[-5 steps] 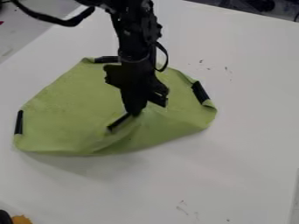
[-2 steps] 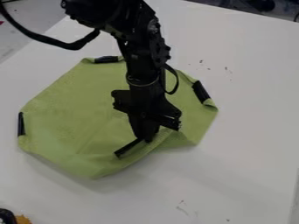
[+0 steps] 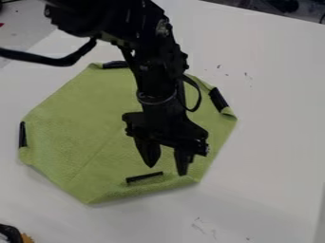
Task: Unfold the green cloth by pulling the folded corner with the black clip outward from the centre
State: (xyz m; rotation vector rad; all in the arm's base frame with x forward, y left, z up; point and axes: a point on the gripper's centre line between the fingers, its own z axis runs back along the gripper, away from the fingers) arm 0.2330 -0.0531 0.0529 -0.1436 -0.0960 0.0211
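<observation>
My gripper (image 3: 167, 170) hangs open over the lower right part of a green cloth (image 3: 82, 128), its two fingers apart with nothing between them. The cloth lies spread on the white table, roughly eight-sided, its lower edge curled. Just below and left of the fingertips a black clip (image 3: 145, 178) sits near that lower edge. Other black clips hold the cloth's corners: one at the left (image 3: 23, 134), one at the top (image 3: 115, 64) partly beside the arm, and one at the upper right (image 3: 217, 98).
The white table (image 3: 273, 118) extends around the cloth, with small dark marks on its surface. A black and orange object (image 3: 13, 234) stands at the bottom left corner. Dark items lie beyond the table's top right edge.
The gripper has moved down and to the right and opened, letting go of the cloth's edge by the clip. That edge has come toward the bottom, and the cloth lies flatter.
</observation>
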